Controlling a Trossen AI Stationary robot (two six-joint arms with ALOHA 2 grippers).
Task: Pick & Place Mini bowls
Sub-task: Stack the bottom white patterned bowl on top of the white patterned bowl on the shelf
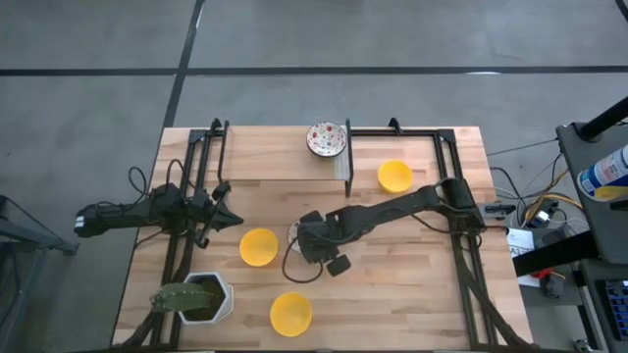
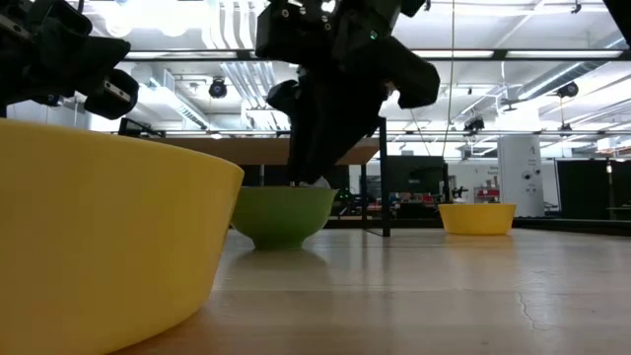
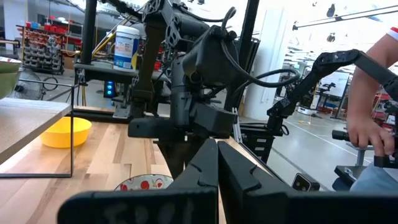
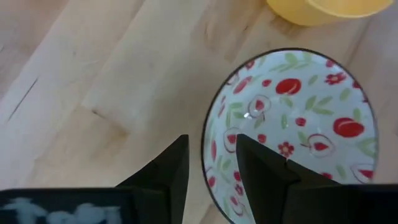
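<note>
Patterned mini bowl (image 4: 292, 124) under right tool (image 4: 211, 155)

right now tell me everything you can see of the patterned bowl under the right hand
The patterned bowl is small and round, white and glossy inside, printed with red fruit, small red flowers and green leaves. It sits upright on the wooden table near its middle, beside a yellow bowl. The right hand straddles its rim, one finger inside and one outside. In the low view its outer wall looks green.

The left gripper (image 3: 217, 163), fingers pressed together, points at the right arm (image 3: 199, 81) standing over a red-patterned bowl (image 3: 144, 183); a yellow bowl (image 3: 65, 132) sits beyond, a person's hand (image 3: 368, 134) behind.
</note>
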